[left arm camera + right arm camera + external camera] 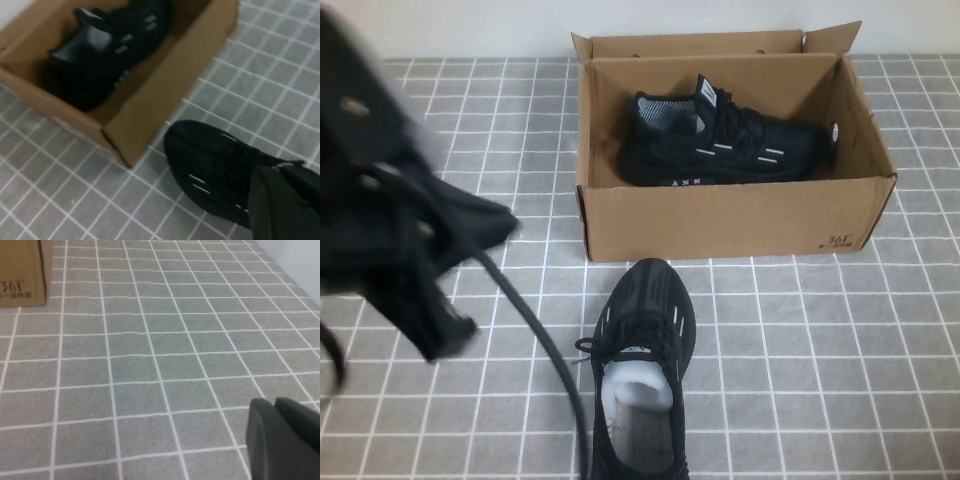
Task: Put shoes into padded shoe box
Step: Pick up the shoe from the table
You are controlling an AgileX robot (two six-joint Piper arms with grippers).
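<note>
The padded shoe box (720,222) is brown cardboard and stands open at the back middle of the table. One black sneaker (720,140) stands upright inside it. The second black sneaker (642,370) stands upright on the table in front of the box, toe toward the box. My left gripper (445,330) hangs blurred above the table, left of this sneaker. In the left wrist view its fingers (287,172) are together and empty, just over the sneaker (215,170), with the box (150,105) beyond. My right gripper (275,402) is shut and empty over bare tiles.
The table is covered by a grey cloth with a white grid (820,360). A black cable (535,340) from the left arm hangs down close beside the loose sneaker. A printed corner of the box (22,285) shows in the right wrist view.
</note>
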